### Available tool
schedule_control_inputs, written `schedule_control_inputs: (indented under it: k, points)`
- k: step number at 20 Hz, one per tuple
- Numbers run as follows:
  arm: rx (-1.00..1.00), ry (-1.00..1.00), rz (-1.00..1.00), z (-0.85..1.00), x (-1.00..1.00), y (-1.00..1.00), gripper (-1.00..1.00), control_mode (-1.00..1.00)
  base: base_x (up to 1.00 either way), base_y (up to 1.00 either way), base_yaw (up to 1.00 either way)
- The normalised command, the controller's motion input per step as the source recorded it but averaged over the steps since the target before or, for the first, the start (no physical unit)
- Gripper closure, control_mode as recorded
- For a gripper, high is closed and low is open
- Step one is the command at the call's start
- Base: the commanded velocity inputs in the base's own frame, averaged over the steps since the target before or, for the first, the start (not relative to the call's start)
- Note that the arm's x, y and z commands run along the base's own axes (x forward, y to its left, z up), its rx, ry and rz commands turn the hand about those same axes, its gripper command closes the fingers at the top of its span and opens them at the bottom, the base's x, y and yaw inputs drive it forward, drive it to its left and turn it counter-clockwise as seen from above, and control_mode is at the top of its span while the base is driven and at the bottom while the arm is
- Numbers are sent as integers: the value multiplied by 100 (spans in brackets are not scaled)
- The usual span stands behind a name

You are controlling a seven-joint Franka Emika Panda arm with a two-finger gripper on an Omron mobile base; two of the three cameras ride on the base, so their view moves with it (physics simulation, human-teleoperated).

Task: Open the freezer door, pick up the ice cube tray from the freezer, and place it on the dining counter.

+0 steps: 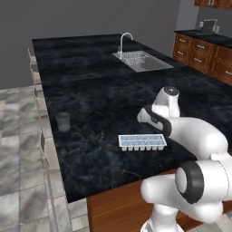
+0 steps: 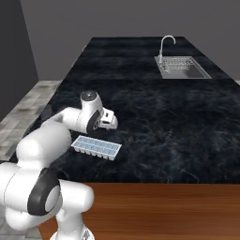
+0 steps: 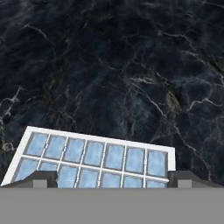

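The ice cube tray (image 1: 142,142) (image 2: 96,147) (image 3: 94,159) is laid flat on the black marbled worktop (image 1: 99,90) (image 2: 154,117) (image 3: 113,65), near its front edge and well apart from the sink (image 1: 142,61) (image 2: 182,68). The jaws are spread wide just above the tray, with nothing grasped, one dark fingertip (image 3: 41,178) seen over each end. A small grey cup (image 1: 63,121) is stood to the tray's left.

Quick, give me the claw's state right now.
Claw: open, holding nothing; its fingertips stand wide apart over the pale blue-white rectangular plastic ice cube tray, which lies on the black marbled stone counter.
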Motion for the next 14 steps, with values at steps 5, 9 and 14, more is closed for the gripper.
schedule_control_inputs:
  k: [5,9,14]
  points:
    - [0,0,2,74,-37,52,-100,-100,0,0,0]
    - [-1,0,2,64,-67,28,-100,-100,0,0,0]
    - [0,0,3,53,-84,25,-100,-100,0,0,0]
